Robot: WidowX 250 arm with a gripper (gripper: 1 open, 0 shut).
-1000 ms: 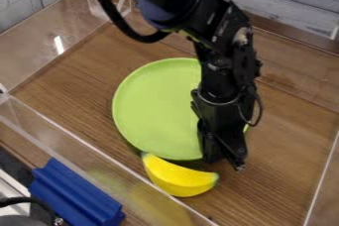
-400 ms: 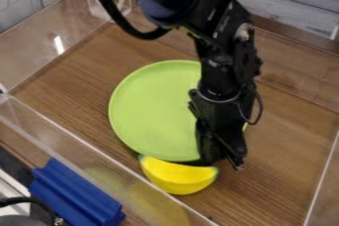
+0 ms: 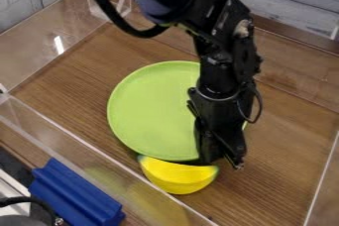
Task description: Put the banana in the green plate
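The green plate lies flat on the wooden floor of a clear-walled box, in the middle of the view. The yellow banana lies on the wood just past the plate's near right rim, touching or nearly touching it. My black gripper points straight down at the banana's right end, its fingers pressed together and low against the wood. The fingertips sit beside the banana's upper right edge; I cannot see the fruit between them. The arm hides the plate's right rim.
Clear acrylic walls ring the wooden floor on all sides. A blue block sits at the near left, outside the front wall. Bare wood stretches to the right of the arm.
The plate has slid slightly left and toward the near side, and the banana shifted a little with it. The arm has shifted slightly left.
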